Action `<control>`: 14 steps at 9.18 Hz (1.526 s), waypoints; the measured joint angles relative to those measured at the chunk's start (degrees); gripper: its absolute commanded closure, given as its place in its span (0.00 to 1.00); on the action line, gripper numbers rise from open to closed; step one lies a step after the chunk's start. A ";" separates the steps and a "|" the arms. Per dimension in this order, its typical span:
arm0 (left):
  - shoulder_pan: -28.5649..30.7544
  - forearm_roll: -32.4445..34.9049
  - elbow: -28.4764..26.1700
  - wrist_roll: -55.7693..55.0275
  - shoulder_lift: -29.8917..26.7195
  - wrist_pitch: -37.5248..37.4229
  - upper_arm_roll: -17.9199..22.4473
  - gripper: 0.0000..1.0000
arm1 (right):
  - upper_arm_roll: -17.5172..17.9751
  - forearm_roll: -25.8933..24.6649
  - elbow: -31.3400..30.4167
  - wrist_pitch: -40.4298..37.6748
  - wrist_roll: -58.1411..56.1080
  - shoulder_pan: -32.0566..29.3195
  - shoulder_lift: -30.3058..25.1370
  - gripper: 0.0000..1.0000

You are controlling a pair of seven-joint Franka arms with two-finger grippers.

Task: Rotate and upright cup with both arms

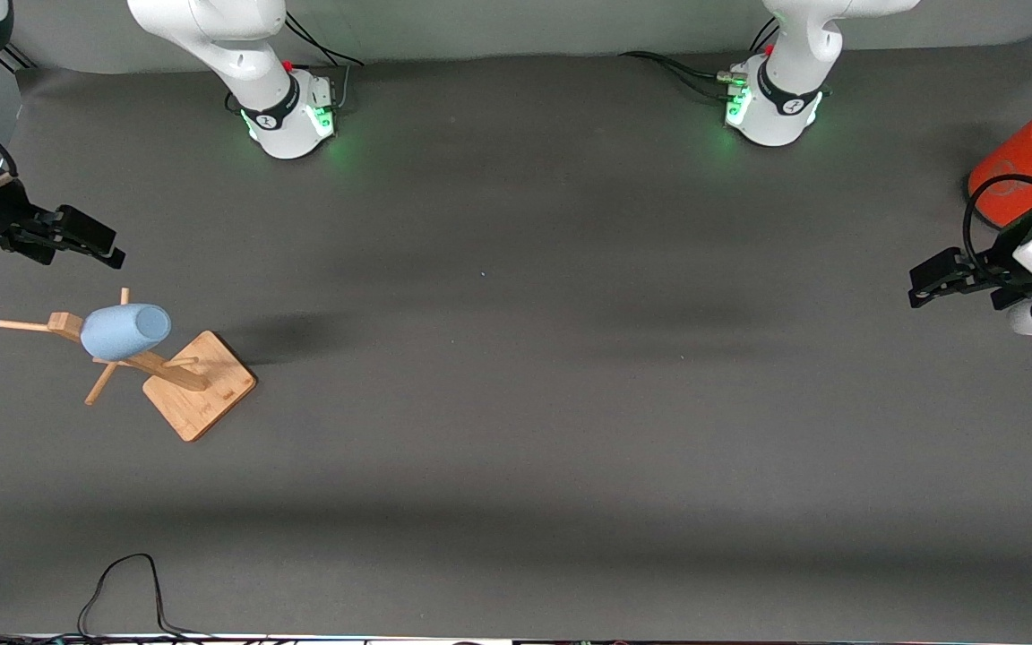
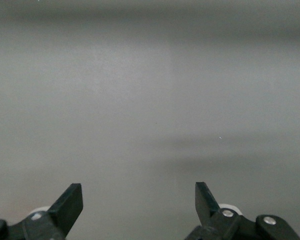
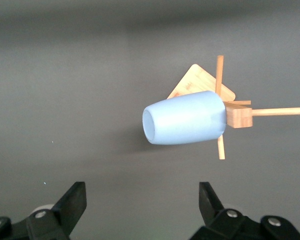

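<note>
The grey table (image 1: 516, 358) spreads wide beneath both of my arms, whose bases stand along its edge farthest from the front camera. At the corner by my left arm's end stands an orange cylinder (image 1: 1018, 170) with a grey top, partly cut off by the frame.

Near the edge at my right arm's end sits the wooden rack (image 1: 198, 385), its square base flat on the table and its pegged post rising from it. The cup (image 1: 124, 331), light blue and tapered, hangs upturned on one of the rack's pegs, lying roughly sideways with its closed bottom facing out; in my right wrist view the cup (image 3: 185, 118) shows that bottom end toward the camera, with the rack (image 3: 225, 100) partly hidden by it.

My right gripper (image 1: 86, 237) hovers over the table at that same edge, near the rack, fingers spread apart and holding nothing. My left gripper (image 1: 933, 279) waits over the edge at my left arm's end, fingers likewise spread wide, empty.
</note>
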 measured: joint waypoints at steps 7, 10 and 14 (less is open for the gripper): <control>-0.01 0.01 0.03 0.01 0.00 0.00 0.01 0.00 | -2.86 11.35 14.34 -4.30 24.47 -2.93 11.39 0.00; -0.01 0.01 0.03 0.01 0.08 0.00 0.03 0.00 | -3.07 14.97 13.18 -8.18 42.40 -3.27 14.25 0.00; -0.01 0.01 0.03 0.01 0.17 0.00 0.03 0.00 | -3.81 15.82 6.11 -8.76 46.58 -3.26 14.38 0.00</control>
